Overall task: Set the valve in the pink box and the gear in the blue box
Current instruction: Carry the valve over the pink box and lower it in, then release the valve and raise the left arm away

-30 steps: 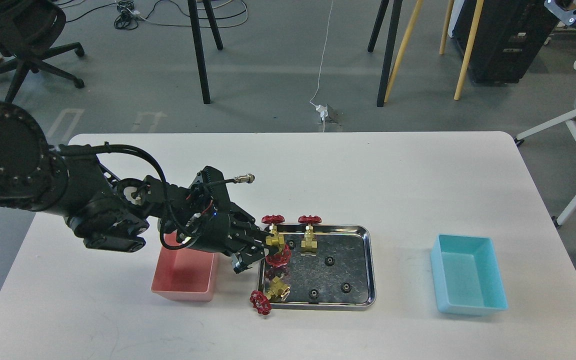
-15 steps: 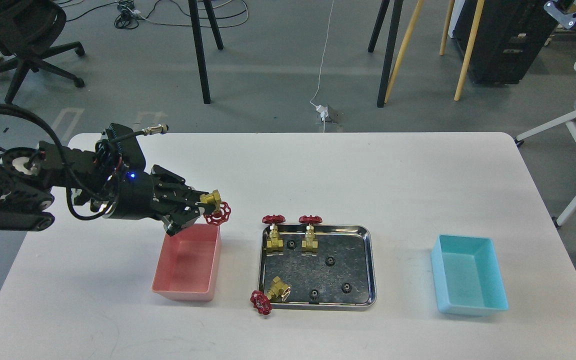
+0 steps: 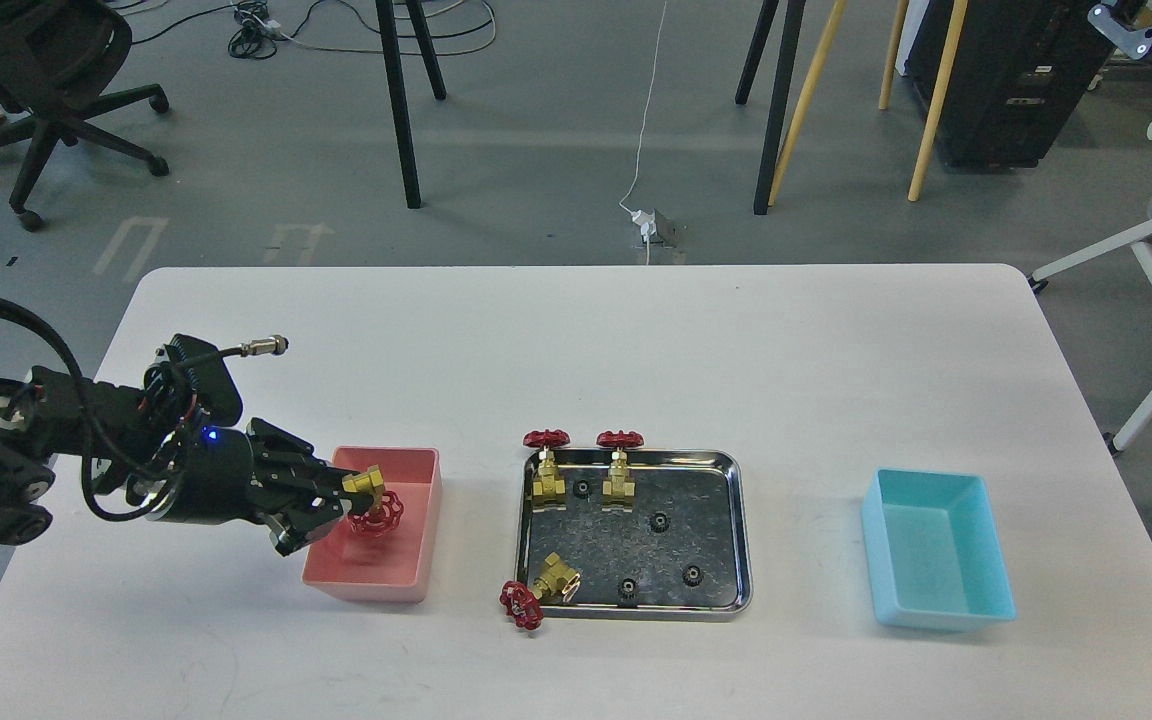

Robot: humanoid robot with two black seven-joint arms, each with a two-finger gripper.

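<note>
While reaching in from the left over the white table [image 3: 636,340], the left end effector [image 3: 344,492] is clamped on a small brass-yellow valve w/ round red handwheel [image 3: 373,503], held above the open salmon-pink plastic box [image 3: 416,580]. Three more valves and tiny black gears [image 3: 659,521] sit in/at the shiny steel tray [image 3: 742,530]; light turquoise-blue plastic box [image 3: 936,550] well to the right. Right end effector partly in view at the top right corner.
</note>
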